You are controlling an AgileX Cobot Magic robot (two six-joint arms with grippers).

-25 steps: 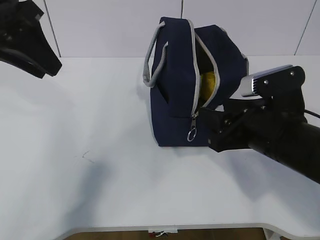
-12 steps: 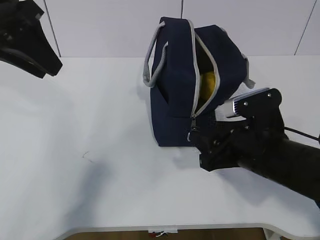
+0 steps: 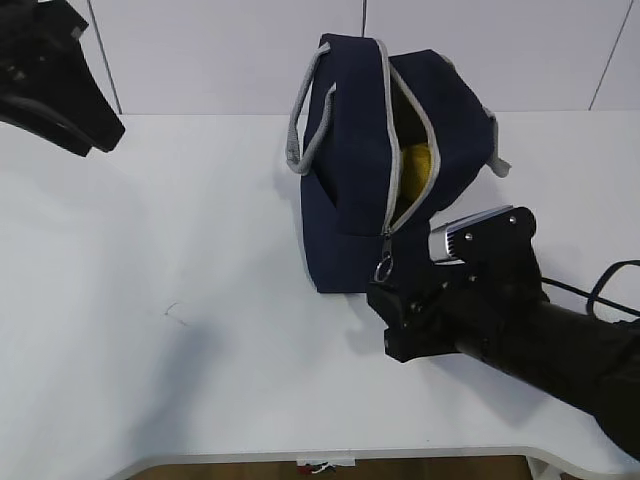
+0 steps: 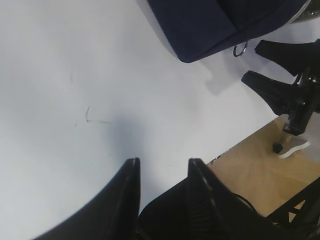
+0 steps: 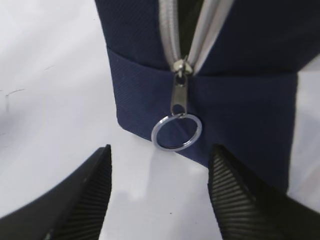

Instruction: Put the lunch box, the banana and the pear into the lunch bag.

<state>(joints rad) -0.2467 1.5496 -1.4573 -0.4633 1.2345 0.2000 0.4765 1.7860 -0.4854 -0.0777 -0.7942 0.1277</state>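
The navy lunch bag [image 3: 345, 190] stands on the white table with its grey zipper open down the side facing me. Something yellow [image 3: 415, 165] shows inside; I cannot tell whether it is the banana or the pear. The lunch box is not visible. My right gripper [image 3: 383, 322] is open and empty, low on the table just in front of the bag's lower corner. In the right wrist view the zipper's metal ring [image 5: 176, 131] hangs just beyond the open gripper [image 5: 160, 150]. My left gripper [image 3: 60, 90] is raised at the far left, open and empty [image 4: 162, 167].
A faint scratch mark [image 3: 172, 310] is on the table left of the middle. The table's front edge [image 3: 330, 455] is close to the right arm. A grey strap handle [image 3: 300, 120] hangs on the bag's left side. The floor [image 4: 270, 165] shows beyond the edge.
My right gripper has lowered to just in front of the zipper ring. The left arm and the bag have not moved.
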